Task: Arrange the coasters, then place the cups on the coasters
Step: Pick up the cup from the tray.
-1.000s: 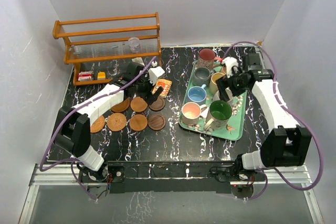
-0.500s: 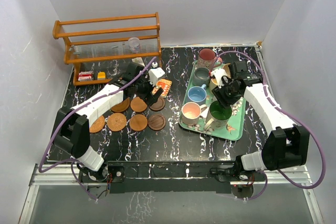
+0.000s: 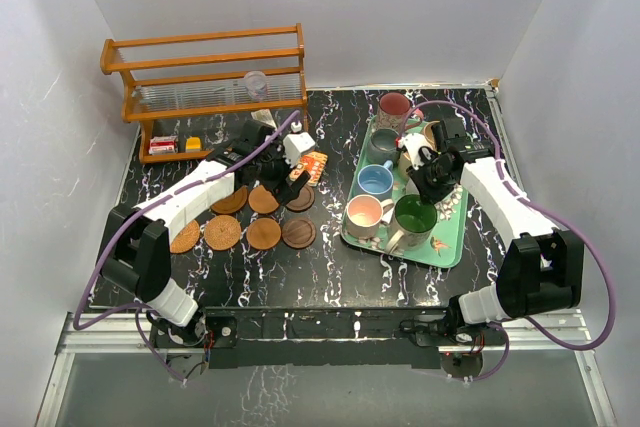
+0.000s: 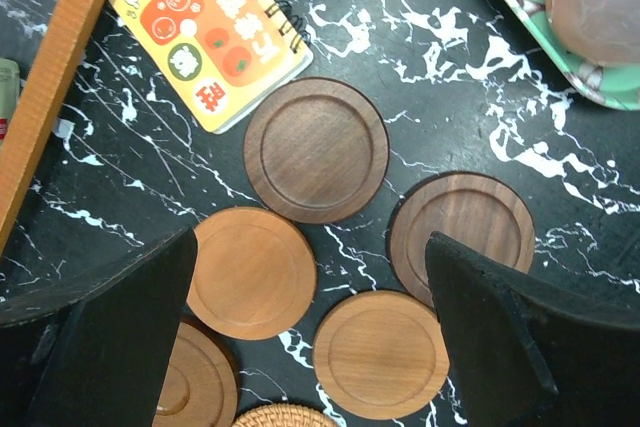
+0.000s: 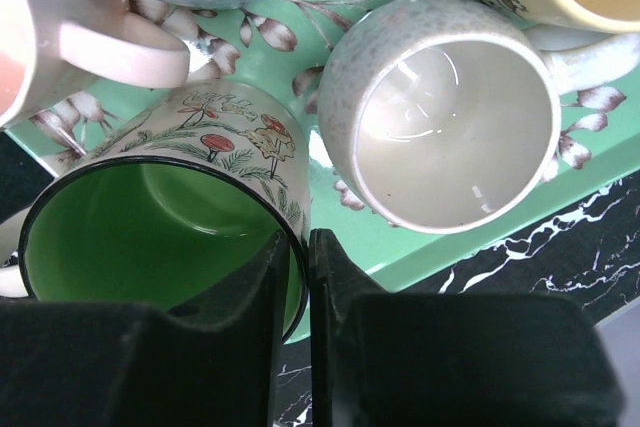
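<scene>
right gripper (image 5: 297, 247) clamped on green mug (image 5: 140, 222) rim, one finger inside, one outside. mug is on the tray (image 5: 450, 252), beside the off-white mug (image 5: 450, 127). left gripper (image 4: 310, 257) jaws wide apart, hovering over coasters (image 4: 316, 150) on the table (image 4: 440, 87), near the notepad (image 4: 210, 32).

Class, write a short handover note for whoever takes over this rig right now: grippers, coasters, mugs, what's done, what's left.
Left gripper: open, above the coasters, holding nothing.
Right gripper: shut on the green mug at its rim; mug on the tray with the others.
Coasters: two rows on the table, left of the tray.
Done: coasters roughly laid out.
Left: every mug onto a coaster; none is there yet.
</scene>
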